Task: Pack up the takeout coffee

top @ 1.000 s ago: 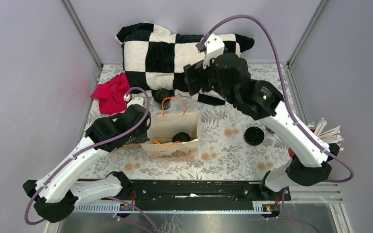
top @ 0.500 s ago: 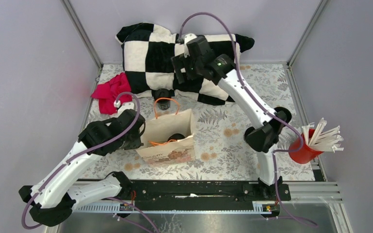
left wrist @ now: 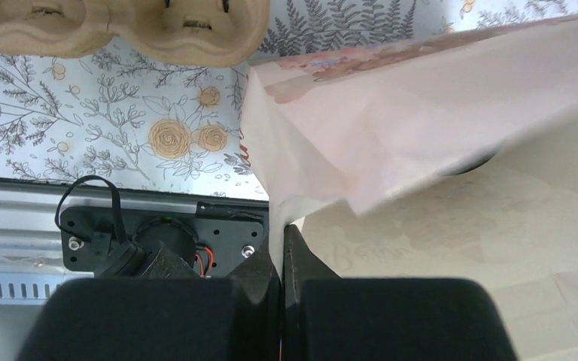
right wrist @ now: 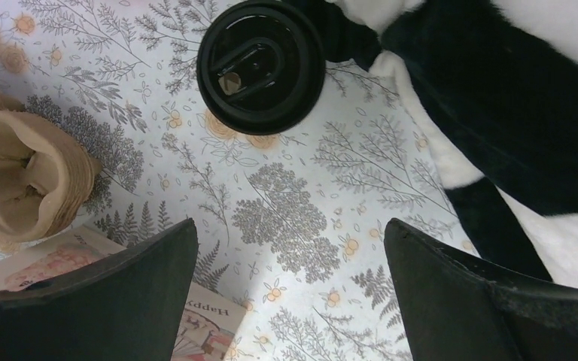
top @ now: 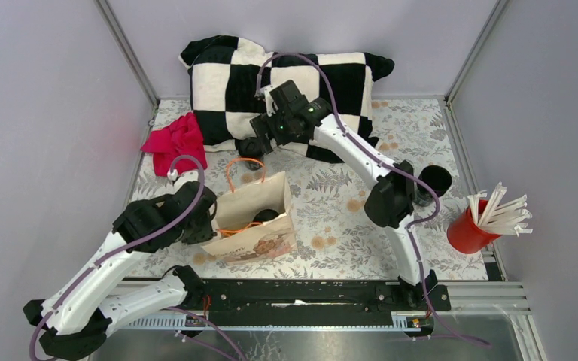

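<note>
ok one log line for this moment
left hand: shut on paper bag edge | right hand: open near coffee cup beside pillow, not gripping | phase: pre-grasp

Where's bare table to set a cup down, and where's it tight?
Bare table between the paper bag and the right arm; another patch in the far right corner beside the checkered pillow. Crowded far left: red cloth, black cup, pillow edge.

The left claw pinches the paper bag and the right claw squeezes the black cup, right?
No. The right claw is open, with the black cup ahead of it, untouched: see the right wrist view. The left claw does pinch the paper bag.
</note>
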Robot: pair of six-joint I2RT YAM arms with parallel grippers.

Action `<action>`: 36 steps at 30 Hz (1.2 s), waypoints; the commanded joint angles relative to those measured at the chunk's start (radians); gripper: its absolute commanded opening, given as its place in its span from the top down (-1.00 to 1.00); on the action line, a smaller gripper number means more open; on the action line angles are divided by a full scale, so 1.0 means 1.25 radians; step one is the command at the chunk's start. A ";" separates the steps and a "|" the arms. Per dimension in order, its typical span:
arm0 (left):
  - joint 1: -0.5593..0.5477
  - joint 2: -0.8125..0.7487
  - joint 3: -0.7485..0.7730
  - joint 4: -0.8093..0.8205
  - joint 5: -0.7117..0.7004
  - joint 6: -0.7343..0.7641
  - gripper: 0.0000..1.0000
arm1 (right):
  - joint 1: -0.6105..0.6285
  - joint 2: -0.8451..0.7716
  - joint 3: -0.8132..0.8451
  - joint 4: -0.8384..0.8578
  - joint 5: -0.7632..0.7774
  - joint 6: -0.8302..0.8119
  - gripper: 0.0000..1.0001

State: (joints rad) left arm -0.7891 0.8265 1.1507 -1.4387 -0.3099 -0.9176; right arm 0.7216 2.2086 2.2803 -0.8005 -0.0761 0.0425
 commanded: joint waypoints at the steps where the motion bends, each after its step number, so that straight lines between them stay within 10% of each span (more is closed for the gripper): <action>1: 0.003 -0.002 -0.041 -0.016 0.021 -0.017 1.00 | 0.034 0.058 0.056 0.053 -0.039 -0.023 -0.99; 36: 0.004 0.046 -0.028 -0.017 0.036 -0.017 1.00 | 0.090 0.247 0.149 0.226 0.142 -0.170 -0.99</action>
State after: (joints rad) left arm -0.7872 0.8749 1.0943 -1.4284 -0.2699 -0.9405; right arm 0.8368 2.4920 2.4195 -0.5617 0.0708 -0.1432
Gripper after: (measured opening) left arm 0.005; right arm 0.994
